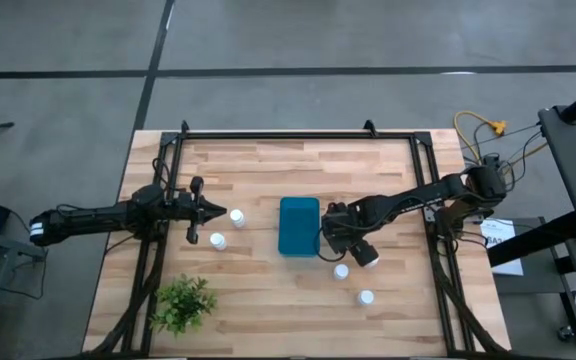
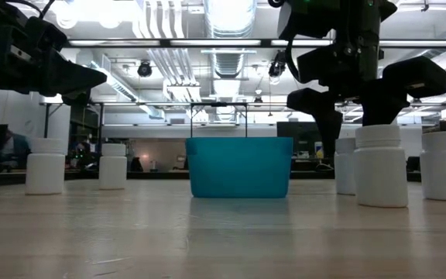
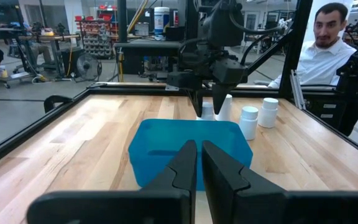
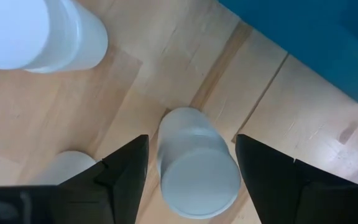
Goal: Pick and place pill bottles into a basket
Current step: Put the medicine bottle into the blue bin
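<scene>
While I look down from the high view, I see my right gripper (image 1: 336, 244) just beside the basket (image 1: 299, 226), and my left gripper (image 1: 204, 208) near two pill bottles (image 1: 237, 216). From the right wrist, its fingers (image 4: 124, 171) stand spread around one upright bottle (image 4: 197, 165) without touching. From the left wrist, those fingers (image 3: 185, 163) sit nearly together, holding nothing.

The basket (image 1: 299, 226) sits mid-table (image 1: 268, 170); two pill bottles (image 1: 236, 216) stand to its left, near the left gripper (image 1: 194, 211). Other bottles stand to its right; the right gripper (image 4: 188, 163) straddles one beside the basket.
</scene>
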